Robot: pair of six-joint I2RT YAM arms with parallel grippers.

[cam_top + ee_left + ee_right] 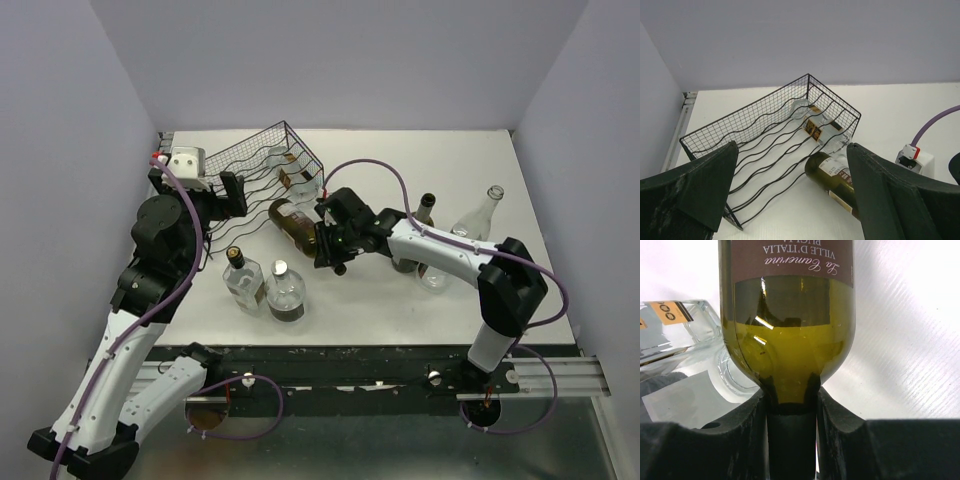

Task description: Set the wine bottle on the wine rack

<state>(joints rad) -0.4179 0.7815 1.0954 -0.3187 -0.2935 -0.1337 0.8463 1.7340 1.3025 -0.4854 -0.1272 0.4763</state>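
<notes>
The black wire-mesh wine rack point(262, 158) stands tilted at the back left; it also shows in the left wrist view point(771, 131). A clear bottle point(297, 176) lies in its right cradle. My right gripper point(330, 243) is shut on the neck of a dark green wine bottle point(292, 221), held on its side with its base at the rack's front edge. In the right wrist view the fingers point(837, 415) clamp the neck below the bottle's shoulder point(790, 340). My left gripper point(232, 195) is open and empty beside the rack's left front; its view shows the bottle's base point(832, 174).
Two clear bottles point(243, 280) point(286, 292) stand at the front left. A dark bottle point(424, 216) and a tall clear bottle point(478, 214) stand at the right behind my right arm. A purple cable loops over the right arm.
</notes>
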